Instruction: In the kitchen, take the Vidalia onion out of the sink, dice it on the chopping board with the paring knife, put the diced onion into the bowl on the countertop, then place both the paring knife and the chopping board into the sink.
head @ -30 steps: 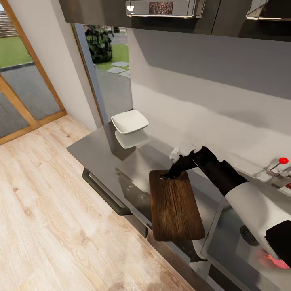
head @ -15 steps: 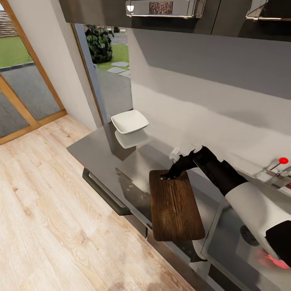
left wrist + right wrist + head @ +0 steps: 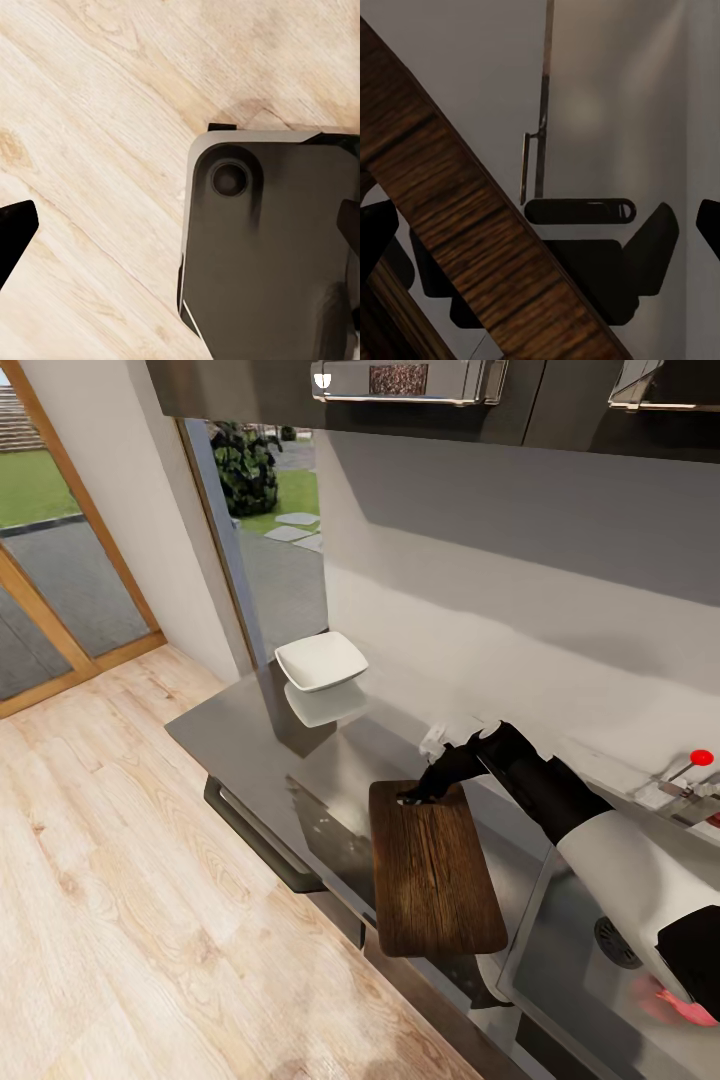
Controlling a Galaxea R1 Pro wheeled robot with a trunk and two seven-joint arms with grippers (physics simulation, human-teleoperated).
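Pale wood-plank flooring point(image 3: 120, 880) is spreading across the near left of the kitchen, and a glossy grey countertop point(image 3: 250, 745) with a metallic front edge is reflecting the wall beyond it. At the far right, the steel sink point(image 3: 580, 980) is showing its round dark drain, with a pinkish blur at its near right corner that may be the Vidalia onion, though I cannot tell. The chopping board point(image 3: 432, 870), a dark brown wood-grain rectangle with rounded corners, is lying with its long axis running near to far, its near end overhanging the counter edge. The right gripper point(image 3: 418, 792) is resting at the board's far edge; the right wrist view is showing the board's grained edge point(image 3: 457, 225) crossing between the dark fingers, but whether they are pinching it I cannot tell. The white squarish bowl point(image 3: 321, 660) is sitting far left, well apart from the board. Nothing is differing from the earlier frames. The left gripper's fingertips point(image 3: 15, 232) are hanging apart over the floor.
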